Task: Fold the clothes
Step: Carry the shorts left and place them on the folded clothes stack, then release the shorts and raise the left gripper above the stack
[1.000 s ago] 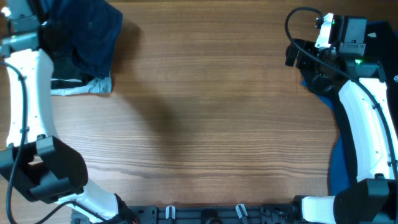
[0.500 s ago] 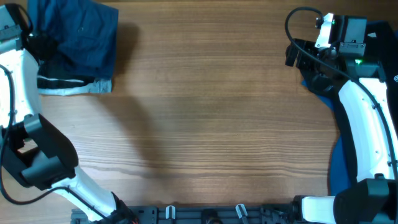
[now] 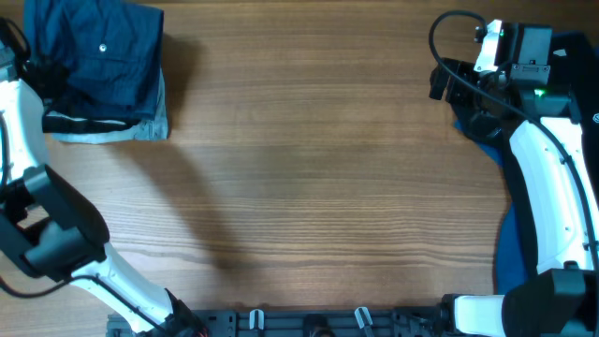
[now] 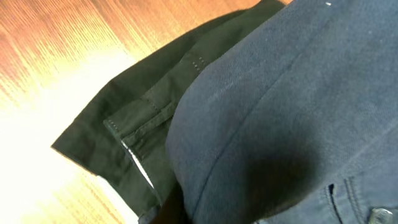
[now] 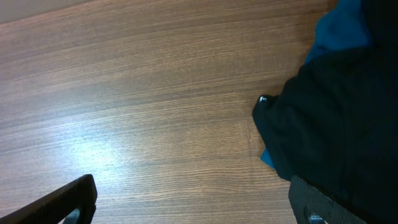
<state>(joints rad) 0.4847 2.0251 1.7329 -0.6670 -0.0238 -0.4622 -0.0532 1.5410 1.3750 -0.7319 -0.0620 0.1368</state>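
Observation:
The folded navy-blue shorts (image 3: 98, 56) lie on top of a stack at the far left, over a black garment and a pale blue one (image 3: 140, 129). My left gripper is at the stack's left edge, its jaws hidden. In the left wrist view the navy shorts (image 4: 286, 106) fill the frame right at the jaws, over the black garment (image 4: 143, 124). My right gripper (image 3: 438, 84) is open and empty above bare wood (image 5: 193, 199). A black garment (image 5: 336, 130) and a royal-blue one (image 5: 348, 25) lie just to its right.
Royal-blue fabric (image 3: 505, 253) lies along the right table edge under my right arm. My left arm (image 3: 23, 122) runs along the left edge. The wooden table (image 3: 318, 187) stretches between the two piles.
My left arm has swung left and back, and the navy shorts went with it and now sit squarely on the stack. The right arm has not moved.

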